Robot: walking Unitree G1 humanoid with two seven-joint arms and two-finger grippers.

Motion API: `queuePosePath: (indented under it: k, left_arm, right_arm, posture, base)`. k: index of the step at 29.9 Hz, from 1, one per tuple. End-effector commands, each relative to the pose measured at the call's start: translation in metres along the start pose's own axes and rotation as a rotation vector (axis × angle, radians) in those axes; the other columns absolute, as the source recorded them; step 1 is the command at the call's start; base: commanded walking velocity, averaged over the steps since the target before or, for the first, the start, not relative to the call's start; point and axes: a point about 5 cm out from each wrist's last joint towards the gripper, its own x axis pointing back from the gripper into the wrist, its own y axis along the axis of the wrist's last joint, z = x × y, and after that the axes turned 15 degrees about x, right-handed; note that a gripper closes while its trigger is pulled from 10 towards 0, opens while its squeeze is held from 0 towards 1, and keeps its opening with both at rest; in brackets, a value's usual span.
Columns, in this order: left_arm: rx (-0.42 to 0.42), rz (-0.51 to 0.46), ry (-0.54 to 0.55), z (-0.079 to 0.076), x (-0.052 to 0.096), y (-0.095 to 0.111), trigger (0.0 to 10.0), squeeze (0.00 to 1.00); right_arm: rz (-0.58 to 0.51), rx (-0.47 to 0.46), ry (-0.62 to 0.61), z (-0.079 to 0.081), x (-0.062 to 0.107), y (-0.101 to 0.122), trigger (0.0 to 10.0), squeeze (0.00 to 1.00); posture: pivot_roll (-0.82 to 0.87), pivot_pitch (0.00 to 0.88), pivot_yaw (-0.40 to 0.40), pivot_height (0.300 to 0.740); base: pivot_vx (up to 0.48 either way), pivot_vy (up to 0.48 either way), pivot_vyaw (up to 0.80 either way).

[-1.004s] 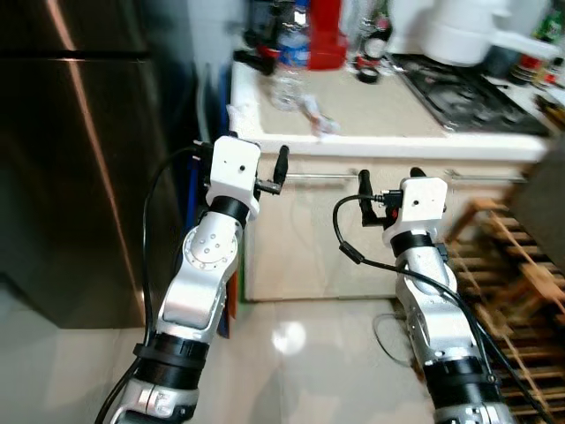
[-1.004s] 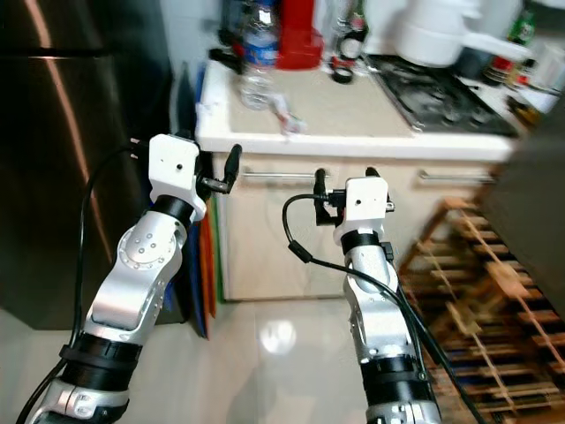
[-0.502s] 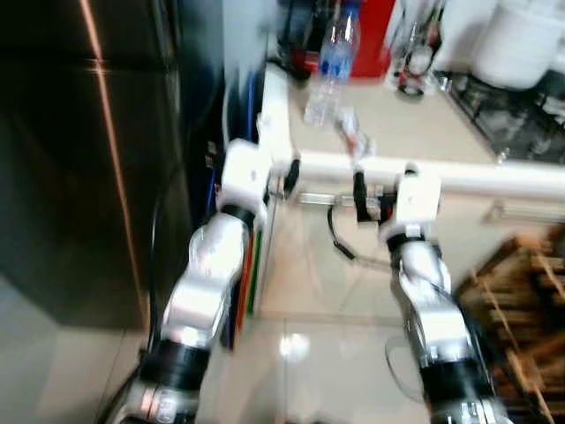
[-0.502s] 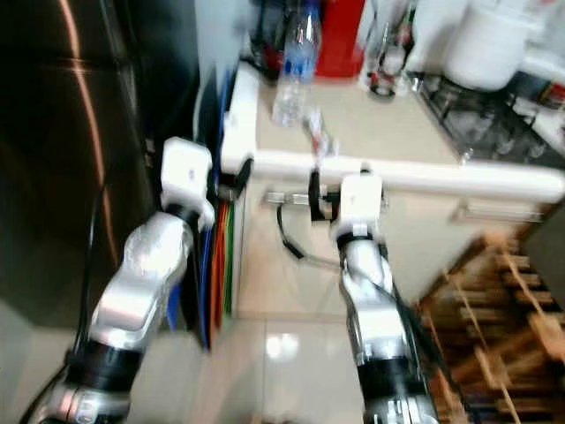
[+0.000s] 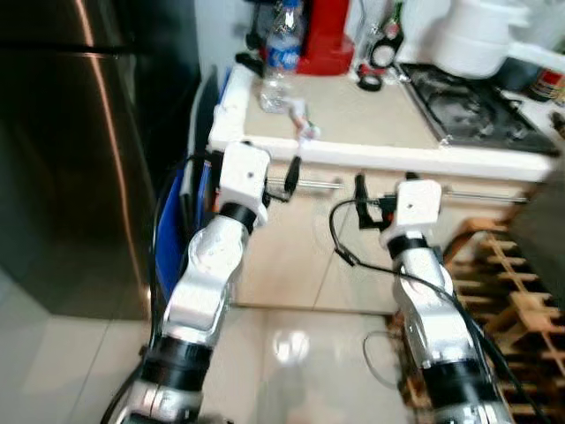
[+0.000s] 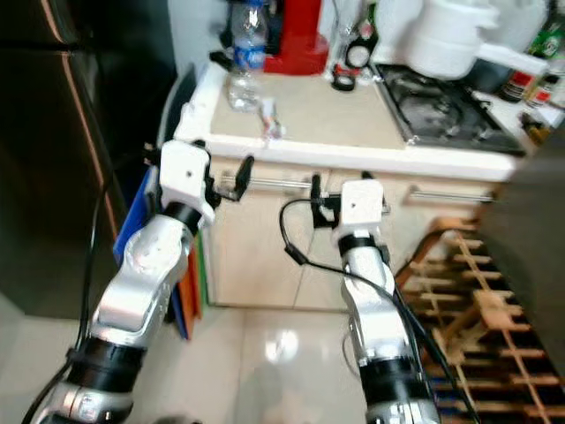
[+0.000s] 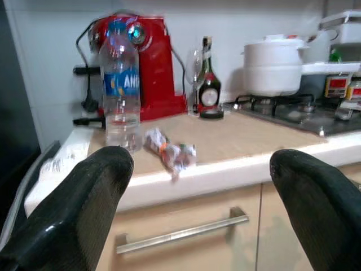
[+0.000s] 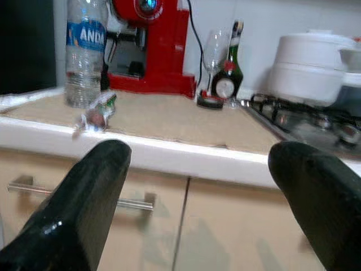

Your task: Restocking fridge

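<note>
Both grippers, left gripper point(image 5: 293, 174) and right gripper point(image 5: 361, 189), hover spread open and empty before the cabinet front, now sharp after the blur. Behind them a water bottle point(image 7: 120, 93) stands on the tabletop point(image 5: 371, 119), the fridge point(image 5: 71, 132) at left.

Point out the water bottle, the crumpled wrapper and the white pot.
water bottle point(image 7: 120, 84), left wrist view, on its blue label.
crumpled wrapper point(image 7: 170, 153), left wrist view, on its middle, lying on the counter beside the bottle.
white pot point(image 5: 478, 46), left eye view, on its side wall, standing on the stove.
</note>
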Motion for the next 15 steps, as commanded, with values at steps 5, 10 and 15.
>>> queuePosePath:
  k: [5, 10, 15]
  left_arm:
    - [-0.034, -0.123, -0.051, -0.004, -0.001, 0.020, 10.0, 0.00]
    - [-0.024, -0.158, -0.026, -0.002, -0.003, 0.028, 10.0, 0.00]
    - [-0.028, -0.139, -0.014, 0.002, -0.006, 0.027, 10.0, 0.00]
  right_arm:
    - [-0.047, 0.021, -0.022, -0.003, -0.001, 0.008, 10.0, 0.00]
    - [-0.137, 0.053, -0.113, -0.017, -0.006, 0.027, 10.0, 0.00]
    - [-0.150, 0.045, -0.104, -0.016, -0.013, 0.033, 10.0, 0.00]
  posture:
    - [0.04, 0.000, -0.048, 0.740]
    - [0.04, 0.000, -0.049, 0.740]
    - [0.05, 0.000, -0.050, 0.740]
  base:
    - [0.480, 0.000, 0.00]
    - [0.480, 0.000, 0.00]
    - [0.480, 0.000, 0.00]
